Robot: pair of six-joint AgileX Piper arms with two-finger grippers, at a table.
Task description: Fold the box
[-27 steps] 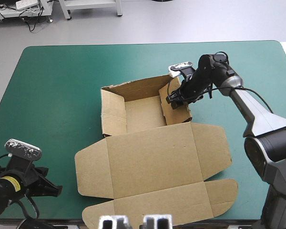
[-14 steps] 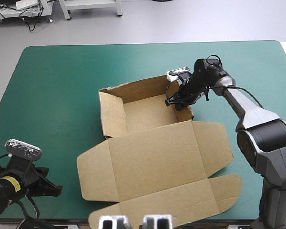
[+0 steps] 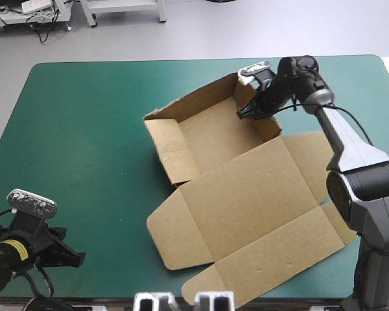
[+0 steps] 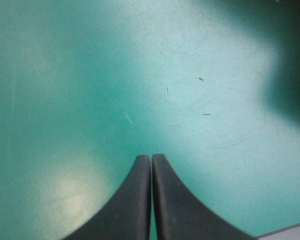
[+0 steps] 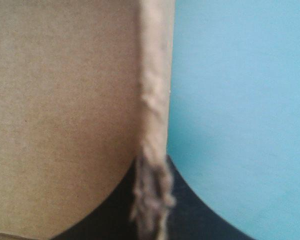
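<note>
Brown box (image 3: 246, 194) wall clamped in right pincer (image 3: 245, 113); left pincer (image 4: 151, 159) together, far off.

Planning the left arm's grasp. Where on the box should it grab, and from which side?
Probably the top edge of the left wall of the box, from above, straddling it. It stands upright with a thin free edge, just as the right gripper pinches the right wall. The lid lies flat on the table, leaving nothing to pinch.

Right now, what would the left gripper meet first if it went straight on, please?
Probably the teal-green cover; nothing else shows ahead of the left gripper, though depth is unclear.
</note>
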